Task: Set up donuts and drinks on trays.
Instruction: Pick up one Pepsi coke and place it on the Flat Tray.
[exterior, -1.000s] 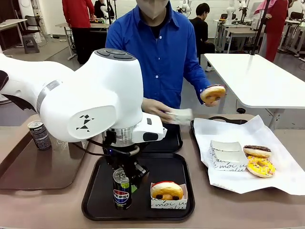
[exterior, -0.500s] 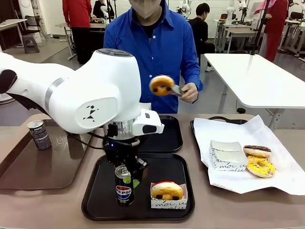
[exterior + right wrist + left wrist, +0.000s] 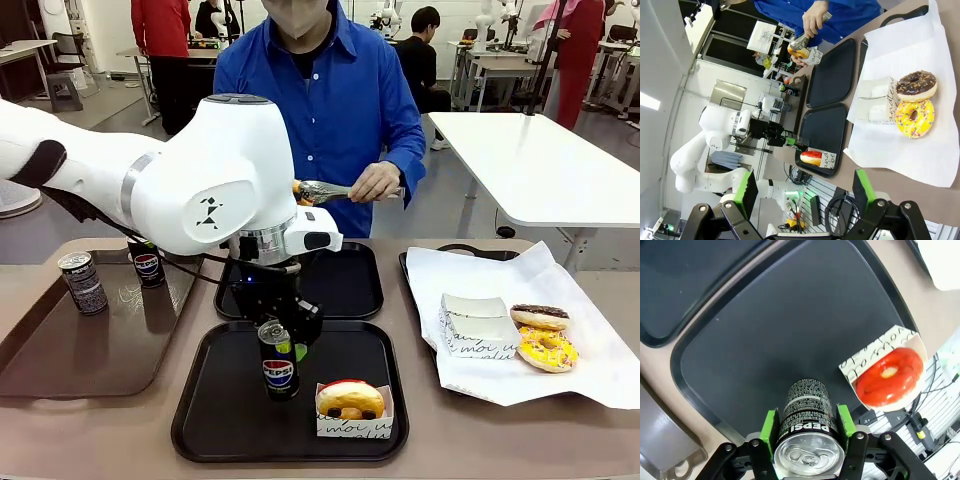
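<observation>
Left pincer [image 3: 807, 427] clamps one Pepsi can [image 3: 279, 368] upright over the near tray [image 3: 215, 400], beside one boxed red donut [image 3: 349, 398]; I cannot tell whether the can touches the tray. The far tray [image 3: 345, 285] lies just behind. I count three cans: the gripped one, plus a second Pepsi [image 3: 147, 265] and a grey can [image 3: 82, 282] on the brown tray [image 3: 70, 350]. Four donuts: the red one, a chocolate donut [image 3: 539, 316] and a yellow donut [image 3: 547, 349] on white paper [image 3: 560, 385], and a fourth donut [image 3: 799, 48] in the person's tongs [image 3: 335, 190]. Right pincer [image 3: 805, 182] stands wide open.
</observation>
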`<act>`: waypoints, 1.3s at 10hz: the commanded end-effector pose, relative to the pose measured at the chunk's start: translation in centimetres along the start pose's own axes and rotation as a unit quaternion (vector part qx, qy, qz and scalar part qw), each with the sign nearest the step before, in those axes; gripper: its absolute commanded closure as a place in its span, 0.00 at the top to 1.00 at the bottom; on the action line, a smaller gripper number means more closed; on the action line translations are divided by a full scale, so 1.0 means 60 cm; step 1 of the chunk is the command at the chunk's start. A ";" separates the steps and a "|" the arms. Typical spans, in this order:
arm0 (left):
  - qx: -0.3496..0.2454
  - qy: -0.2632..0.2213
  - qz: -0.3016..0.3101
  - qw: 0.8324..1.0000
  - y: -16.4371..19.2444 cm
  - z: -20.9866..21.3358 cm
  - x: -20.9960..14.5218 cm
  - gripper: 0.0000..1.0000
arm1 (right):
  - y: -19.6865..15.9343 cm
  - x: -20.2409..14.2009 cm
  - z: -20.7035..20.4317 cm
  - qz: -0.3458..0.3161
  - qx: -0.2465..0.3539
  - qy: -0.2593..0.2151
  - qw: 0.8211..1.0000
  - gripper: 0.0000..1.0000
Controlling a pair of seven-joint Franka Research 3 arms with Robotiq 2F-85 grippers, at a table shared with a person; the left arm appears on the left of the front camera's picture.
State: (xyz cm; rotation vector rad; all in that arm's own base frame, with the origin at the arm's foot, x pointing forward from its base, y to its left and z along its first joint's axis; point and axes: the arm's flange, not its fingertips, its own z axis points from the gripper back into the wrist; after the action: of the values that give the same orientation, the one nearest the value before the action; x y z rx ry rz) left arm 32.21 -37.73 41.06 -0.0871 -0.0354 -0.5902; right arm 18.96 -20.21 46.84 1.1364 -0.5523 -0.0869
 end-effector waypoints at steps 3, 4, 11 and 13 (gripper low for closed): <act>0.055 -0.041 -0.006 0.998 0.019 -0.061 0.014 0.58 | 0.000 0.003 0.000 0.007 0.013 -0.009 1.000 1.00; 0.056 -0.038 -0.009 0.998 0.026 -0.068 0.014 0.58 | 0.000 0.003 0.000 0.007 0.013 -0.009 1.000 1.00; 0.028 -0.040 -0.023 0.999 0.032 -0.009 -0.028 0.80 | 0.000 0.003 0.000 0.007 0.013 -0.009 1.000 1.00; 0.027 -0.067 -0.027 0.997 0.027 0.050 -0.067 0.99 | 0.000 0.003 0.000 0.007 0.013 -0.009 1.000 1.00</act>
State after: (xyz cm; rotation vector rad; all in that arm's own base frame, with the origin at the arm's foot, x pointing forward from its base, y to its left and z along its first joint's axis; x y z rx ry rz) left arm 31.55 -35.86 41.76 -0.0605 -0.1665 -0.6244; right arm 18.97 -20.20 46.83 1.1364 -0.5518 -0.0869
